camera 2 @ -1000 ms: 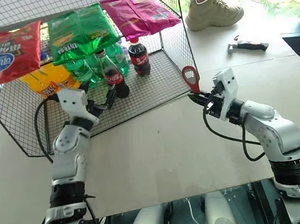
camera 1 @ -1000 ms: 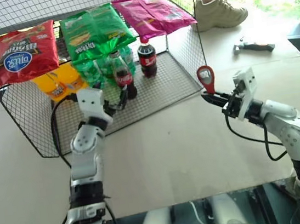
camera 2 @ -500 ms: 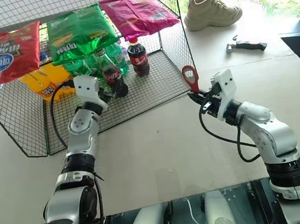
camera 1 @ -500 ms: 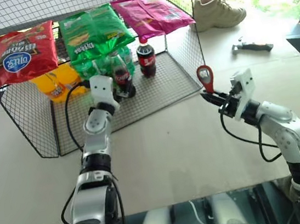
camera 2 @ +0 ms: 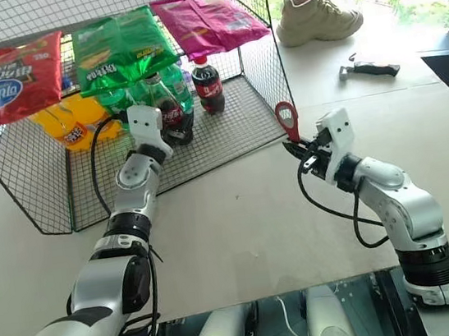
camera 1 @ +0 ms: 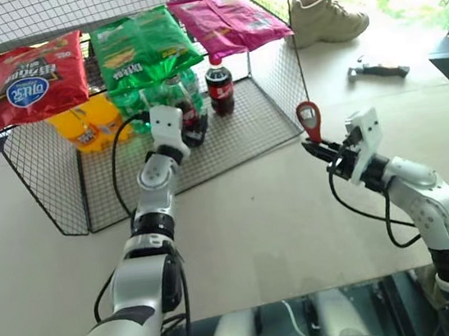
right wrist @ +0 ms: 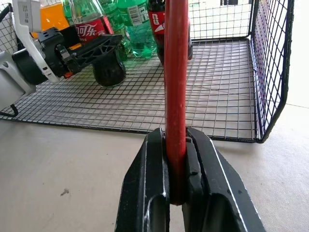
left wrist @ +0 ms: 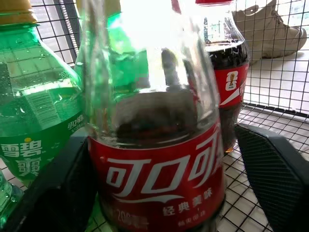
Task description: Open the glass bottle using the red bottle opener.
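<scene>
Nearest, lower right of the left eye view: right claw [camera 1: 319, 149] clamped shut on the handle of the red bottle opener [camera 1: 309, 119], ring head standing upright above the fingertips, over the bare desk [camera 1: 247, 215] just outside the front right corner of the wire cage [camera 1: 276, 120]. Same grip from the right wrist view: red opener shaft [right wrist: 175, 72] pinched between the two black fingers [right wrist: 149, 183], rising straight up.

Farther in, upper middle of the frame: left claw [camera 1: 192, 127] reaching into the cage, fingers apart and set either side of the glass bottle [camera 1: 183, 107]; bottle upright on the cage's mesh floor. From the left wrist view, red-labelled bottle body [left wrist: 159, 179] sitting between the two dark pads [left wrist: 275, 179], one pad well clear of the glass, the other close beside it; contact there hard to judge.

Beyond and beside the bottle: green soda bottles [camera 1: 138, 109], a stubby cola bottle with red cap [camera 1: 220, 88], orange drink bottles [camera 1: 86, 124]. Farthest, along the cage top: red [camera 1: 31, 81], green [camera 1: 142, 46] and pink [camera 1: 226, 20] snack bags.
</scene>
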Robot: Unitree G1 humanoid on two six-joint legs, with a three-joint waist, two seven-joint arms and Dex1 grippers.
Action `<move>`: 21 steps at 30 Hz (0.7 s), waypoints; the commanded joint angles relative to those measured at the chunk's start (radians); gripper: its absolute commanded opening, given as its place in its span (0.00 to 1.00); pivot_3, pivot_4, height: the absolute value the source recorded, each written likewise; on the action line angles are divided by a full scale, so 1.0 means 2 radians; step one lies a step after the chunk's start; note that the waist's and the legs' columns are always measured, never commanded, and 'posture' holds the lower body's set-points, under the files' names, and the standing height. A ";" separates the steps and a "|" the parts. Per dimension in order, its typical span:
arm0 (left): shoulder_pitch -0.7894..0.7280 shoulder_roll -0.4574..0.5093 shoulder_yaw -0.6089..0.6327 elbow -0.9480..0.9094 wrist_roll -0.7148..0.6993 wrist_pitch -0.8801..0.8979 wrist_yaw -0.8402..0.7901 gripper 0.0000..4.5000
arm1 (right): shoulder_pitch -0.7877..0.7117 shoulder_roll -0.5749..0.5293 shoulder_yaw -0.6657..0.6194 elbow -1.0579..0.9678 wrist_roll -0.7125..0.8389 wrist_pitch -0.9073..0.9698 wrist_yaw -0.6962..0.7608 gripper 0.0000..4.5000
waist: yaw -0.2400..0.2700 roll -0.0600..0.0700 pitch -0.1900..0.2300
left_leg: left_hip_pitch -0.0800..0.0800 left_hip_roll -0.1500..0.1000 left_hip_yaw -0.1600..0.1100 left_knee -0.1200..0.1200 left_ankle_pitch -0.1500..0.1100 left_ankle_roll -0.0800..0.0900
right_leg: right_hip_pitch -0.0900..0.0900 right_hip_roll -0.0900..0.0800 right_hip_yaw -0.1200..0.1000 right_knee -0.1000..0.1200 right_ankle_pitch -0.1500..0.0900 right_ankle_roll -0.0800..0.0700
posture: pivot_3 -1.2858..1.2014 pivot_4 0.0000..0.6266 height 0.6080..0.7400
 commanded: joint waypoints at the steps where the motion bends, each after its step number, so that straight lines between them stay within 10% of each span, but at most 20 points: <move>1: 0.001 0.000 -0.001 -0.017 -0.004 -0.010 -0.014 0.61 | -0.003 -0.001 -0.003 -0.022 -0.002 -0.015 -0.001 0.00 | 0.000 0.000 0.000 | 0.000 0.000 0.000 0.000 0.000 0.000 | 0.000 0.000 0.000 0.000 0.000 0.000 | 0.52 0.24 1.00; 21: 0.204 -0.001 -0.097 -0.458 -0.094 0.230 -0.187 0.61 | -0.052 -0.021 -0.047 0.046 -0.021 -0.065 -0.007 0.00 | -0.003 0.000 0.000 | 0.000 0.001 0.001 0.001 0.000 0.000 | 0.000 0.000 0.001 0.002 0.000 0.000 | 0.52 0.24 1.00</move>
